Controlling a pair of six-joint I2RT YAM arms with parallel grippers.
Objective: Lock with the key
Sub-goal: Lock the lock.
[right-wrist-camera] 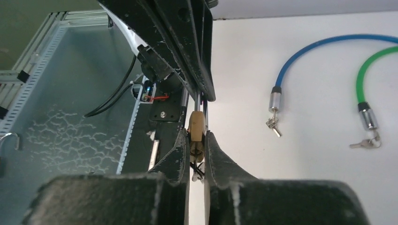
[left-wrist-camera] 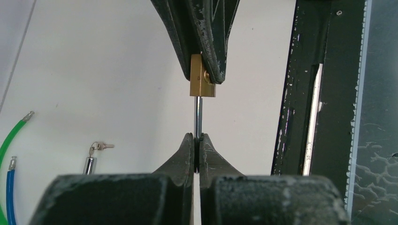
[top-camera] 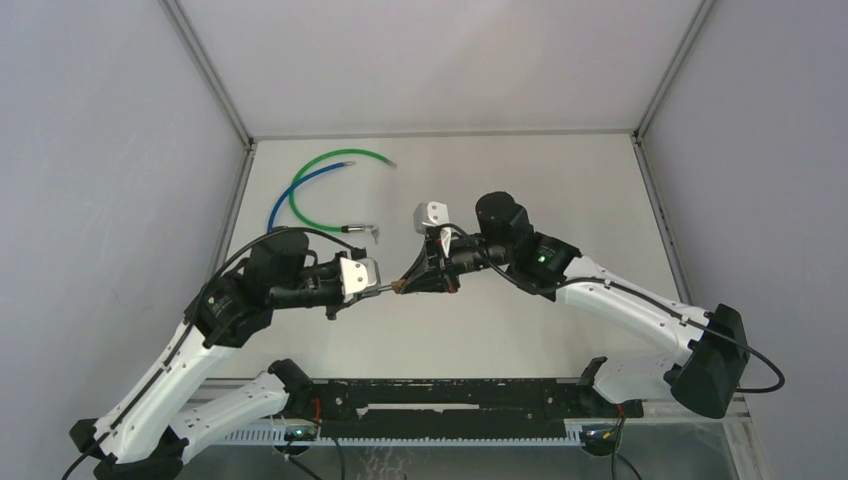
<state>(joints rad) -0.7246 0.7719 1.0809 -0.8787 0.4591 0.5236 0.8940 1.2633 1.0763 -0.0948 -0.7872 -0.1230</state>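
Padlock (brass) clamped in right pincer, left pincer nipping its shackle

Small brass padlock, steel pin jutting from one end — tiny key lying flat, well apart

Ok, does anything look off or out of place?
Yes: the brass padlock is held twice over, the right gripper on its body, the left gripper on its shackle. The keys lie untouched on the table at the cable ends, so neither gripper is free for them.
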